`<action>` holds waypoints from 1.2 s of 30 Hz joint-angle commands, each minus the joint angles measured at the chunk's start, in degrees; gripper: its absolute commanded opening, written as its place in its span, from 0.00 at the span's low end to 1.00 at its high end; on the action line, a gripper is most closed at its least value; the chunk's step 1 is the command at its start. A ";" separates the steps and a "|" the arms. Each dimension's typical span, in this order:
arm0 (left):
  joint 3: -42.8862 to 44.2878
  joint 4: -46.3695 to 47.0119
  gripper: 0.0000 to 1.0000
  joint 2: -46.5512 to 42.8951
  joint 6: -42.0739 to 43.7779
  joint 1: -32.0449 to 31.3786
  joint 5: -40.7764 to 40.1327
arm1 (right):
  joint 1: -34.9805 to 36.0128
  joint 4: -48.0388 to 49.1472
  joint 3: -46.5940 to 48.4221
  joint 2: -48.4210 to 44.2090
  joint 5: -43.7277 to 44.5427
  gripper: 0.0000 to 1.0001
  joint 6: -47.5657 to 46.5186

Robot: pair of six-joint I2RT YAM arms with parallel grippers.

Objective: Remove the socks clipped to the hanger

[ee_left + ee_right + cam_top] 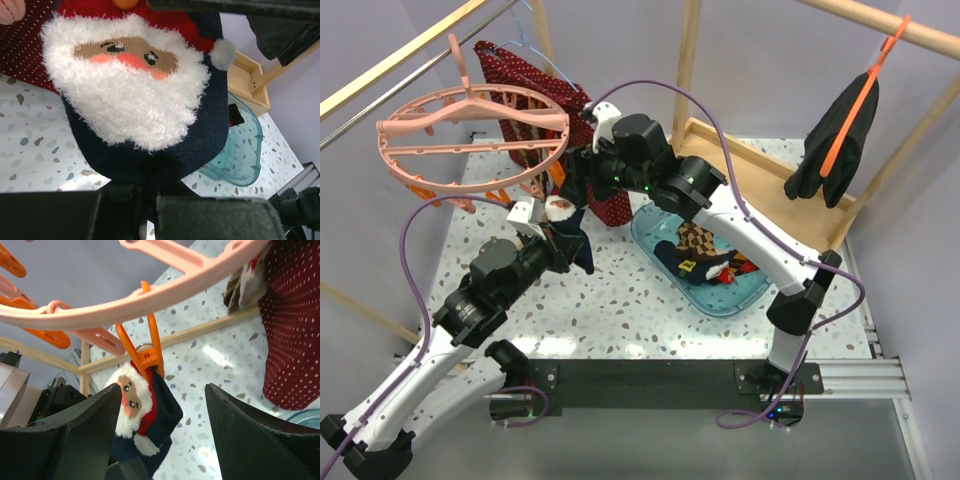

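Note:
A navy sock with a Santa face and fluffy white beard (132,95) hangs from an orange clip (144,350) on the round pink hanger (470,125). In the left wrist view my left gripper (147,202) is shut on the sock's lower navy edge. That gripper (560,232) sits just under the ring's near right side. My right gripper (162,390) stands open just short of the orange clip and the sock's top (145,410), its fingers (75,440) apart without touching. From above, the right gripper (572,165) is at the ring's right edge.
A teal tub (750,292) right of centre holds other socks (705,255). A red white-dotted cloth (535,90) hangs behind the ring. A wooden tray (770,170) lies at the back right, and a black garment (835,140) hangs on an orange hanger.

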 commanded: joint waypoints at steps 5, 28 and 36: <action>0.15 0.47 0.00 -0.35 -0.91 0.08 1.80 | 0.08 5.15 4.52 2.25 -3.87 0.67 -6.49; 0.32 -0.67 0.00 -1.05 -1.18 0.08 2.59 | 0.08 11.48 6.45 6.82 -5.11 0.20 -3.32; -0.47 -1.03 0.00 -1.41 -1.44 0.08 2.68 | -0.01 11.40 6.19 6.74 -5.11 0.00 -2.79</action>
